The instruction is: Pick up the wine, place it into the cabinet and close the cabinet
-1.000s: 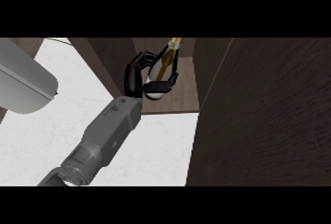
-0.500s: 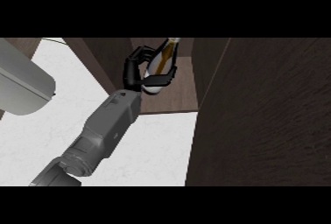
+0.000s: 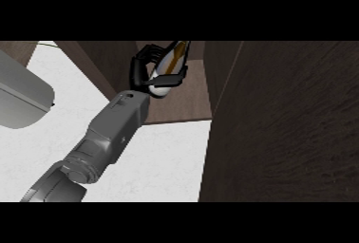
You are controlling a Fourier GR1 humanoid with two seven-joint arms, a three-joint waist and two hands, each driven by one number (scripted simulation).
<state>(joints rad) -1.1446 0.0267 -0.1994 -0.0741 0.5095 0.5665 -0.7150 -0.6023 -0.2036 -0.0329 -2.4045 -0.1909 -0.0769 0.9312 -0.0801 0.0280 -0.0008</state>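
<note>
The robot's left black hand (image 3: 144, 71) is curled round the dark wine bottle w/ gold & white on it (image 3: 172, 58), & the bottle is tipped over inside the open dark brown wooden cabinet (image 3: 184, 107), just above its shelf floor. To do this bit well, I think the hand should stand the bottle up straight, move it deeper in, rest it on the shelf & only then let go, so it can't roll out onto the white counter (image 3: 163, 161) in front of the cabinet. The big dark door (image 3: 294, 118) at the cabinet's right side is open, so shutting it is not done yet.
</note>
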